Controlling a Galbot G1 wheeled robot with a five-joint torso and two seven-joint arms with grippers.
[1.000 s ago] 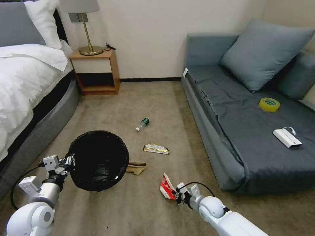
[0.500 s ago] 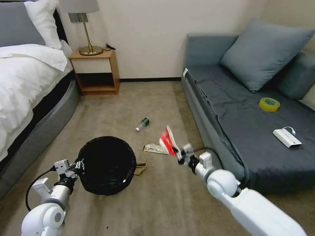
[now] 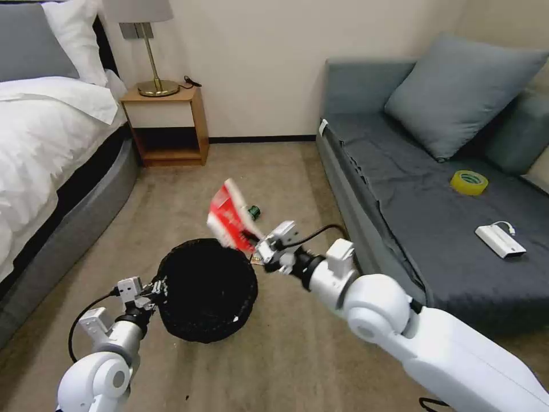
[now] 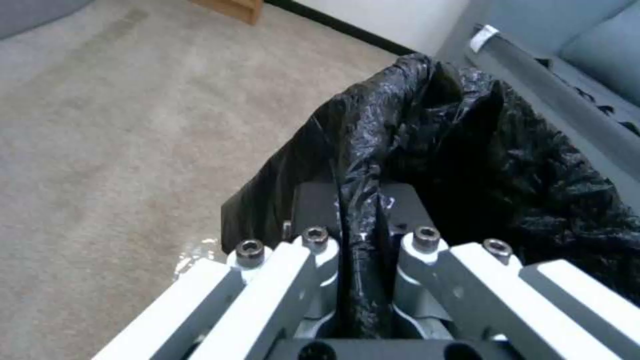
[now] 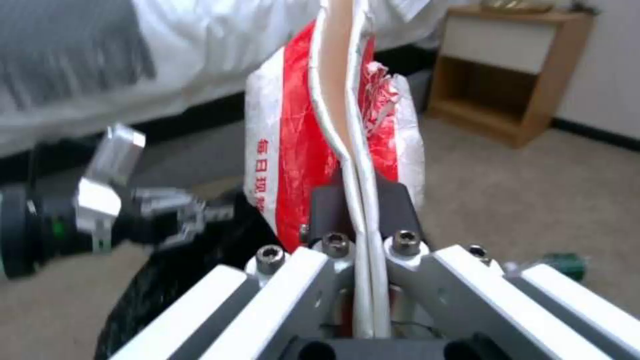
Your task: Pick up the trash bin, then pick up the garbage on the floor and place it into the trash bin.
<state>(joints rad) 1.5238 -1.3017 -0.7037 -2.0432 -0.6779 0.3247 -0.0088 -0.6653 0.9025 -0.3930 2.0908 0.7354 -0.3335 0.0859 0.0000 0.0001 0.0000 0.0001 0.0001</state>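
The trash bin (image 3: 207, 289), lined with a crinkled black bag, hangs tilted just off the carpet. My left gripper (image 3: 157, 286) is shut on its near-left rim; the left wrist view shows the bag (image 4: 507, 165) pinched in that gripper (image 4: 359, 200). My right gripper (image 3: 260, 246) is shut on the red-and-white crushed carton (image 3: 229, 220) and holds it over the bin's far rim. In the right wrist view the carton (image 5: 293, 150) stands upright in this gripper (image 5: 360, 200). A green-labelled bottle (image 3: 253, 212) lies on the floor behind, and the snack wrapper (image 3: 255, 261) peeks out under the right gripper.
A grey sofa (image 3: 400, 229) runs along the right, with a yellow tape roll (image 3: 469, 182) and a white box with a cable (image 3: 500, 241) on it. The bed (image 3: 46, 131) is on the left and a wooden nightstand (image 3: 168, 123) at the back. Open carpet lies between.
My right gripper lifted the carton off the floor and carried it up and left to the bin's rim. My left arm moved the bin rightward.
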